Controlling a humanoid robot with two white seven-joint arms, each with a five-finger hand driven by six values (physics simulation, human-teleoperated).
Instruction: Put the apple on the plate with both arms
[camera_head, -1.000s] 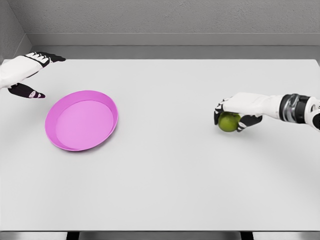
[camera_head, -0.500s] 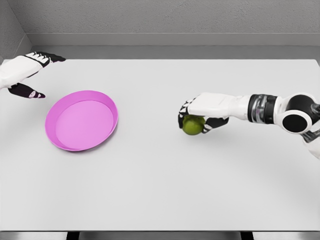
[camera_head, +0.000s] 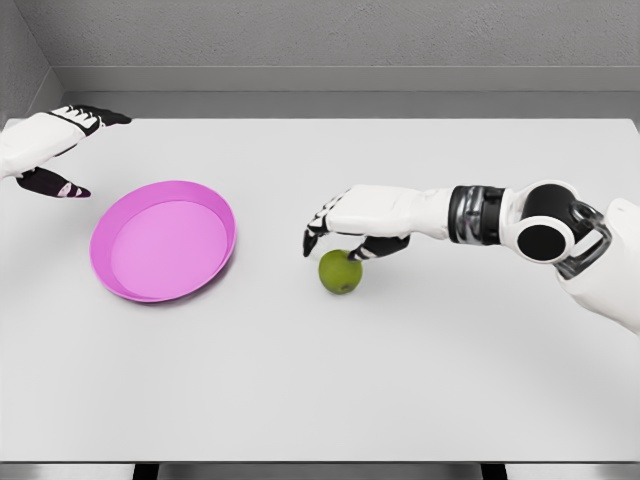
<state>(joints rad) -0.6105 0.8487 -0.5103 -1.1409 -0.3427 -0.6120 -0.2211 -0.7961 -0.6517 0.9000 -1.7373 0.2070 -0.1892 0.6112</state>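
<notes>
Round green apple (camera_head: 340, 271) on smooth grey table (camera_head: 400, 380); right hand (camera_head: 352, 222) above, fingers spread, empty. Left hand (camera_head: 45, 150) open beyond shallow pink oval plate (camera_head: 164, 241).

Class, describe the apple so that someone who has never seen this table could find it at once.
Start at the white table and find the pink plate on its left side. To the plate's right, near the table's middle, sits the apple, just below the right hand. It is the only small, round, green thing there.
</notes>
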